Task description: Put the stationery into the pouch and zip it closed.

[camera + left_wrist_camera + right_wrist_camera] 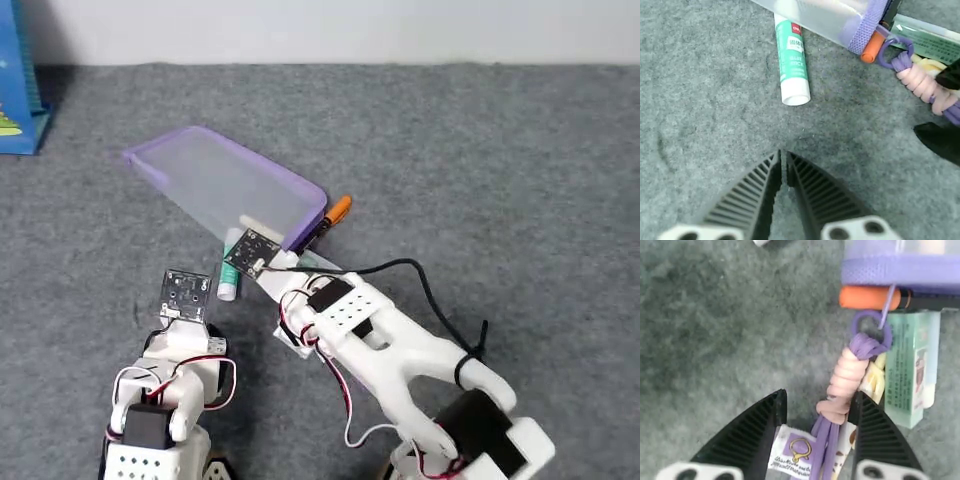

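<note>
Between the spread fingers of my right gripper (817, 400) runs the cord (845, 372) of the zip, close against one finger but not pinched. Its long axis leads straight away to the pouch (215, 180), which from above lies at 11 o'clock from those fingers, so my right arm is nearer for zipping. My left gripper (782, 170) has its fingers pressed together on nothing, over the carpet (700, 100). The glue (791, 60) lies outside the pouch, near, at about 6 o'clock from it, long axis roughly 12 to 6, white end toward me. The pen (337, 210) lies against the pouch edge; whether inside, I can't tell. I judge the right gripper acts first, closing on the cord.
</note>
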`<state>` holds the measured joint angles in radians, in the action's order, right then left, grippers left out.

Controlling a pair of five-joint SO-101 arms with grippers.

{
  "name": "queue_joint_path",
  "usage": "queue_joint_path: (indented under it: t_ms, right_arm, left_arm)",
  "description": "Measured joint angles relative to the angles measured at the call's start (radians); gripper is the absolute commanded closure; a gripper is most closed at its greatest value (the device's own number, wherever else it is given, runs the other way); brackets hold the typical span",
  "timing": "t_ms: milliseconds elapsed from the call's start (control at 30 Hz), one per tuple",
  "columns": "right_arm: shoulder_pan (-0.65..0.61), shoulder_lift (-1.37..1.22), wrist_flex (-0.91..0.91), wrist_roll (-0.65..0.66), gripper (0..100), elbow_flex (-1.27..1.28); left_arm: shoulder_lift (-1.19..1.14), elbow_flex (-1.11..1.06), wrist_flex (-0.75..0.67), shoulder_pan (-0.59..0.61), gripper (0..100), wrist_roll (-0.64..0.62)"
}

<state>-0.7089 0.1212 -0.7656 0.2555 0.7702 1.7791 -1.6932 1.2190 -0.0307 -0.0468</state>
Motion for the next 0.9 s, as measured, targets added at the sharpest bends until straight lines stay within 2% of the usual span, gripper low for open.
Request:
queue_joint_path:
  t_ms: [100, 300, 500, 733, 900]
  right_arm:
    - [0.000, 0.000, 0.009, 0.000, 79.4, 0.000]
    - [0.037, -0.014, 0.012, 0.000, 88.0, -0.046]
    - [0.043, -0.018, 0.031, -0.002, 87.9, -0.048]
    - [0.046, -0.141, 0.037, -0.002, 88.3, -0.114]
    - [0.044, -0.215, -0.029, -0.002, 88.4, -0.193]
  left_arm:
    - [0.000, 0.000, 0.000, 0.000, 98, 0.000]
    - [0.000, 0.000, 0.000, 0.000, 98, 0.000]
    - [0.000, 0.000, 0.000, 0.000, 98, 0.000]
    - [0.000, 0.000, 0.000, 0.000, 98, 0.000]
    - [0.000, 0.000, 0.000, 0.003, 98, 0.000]
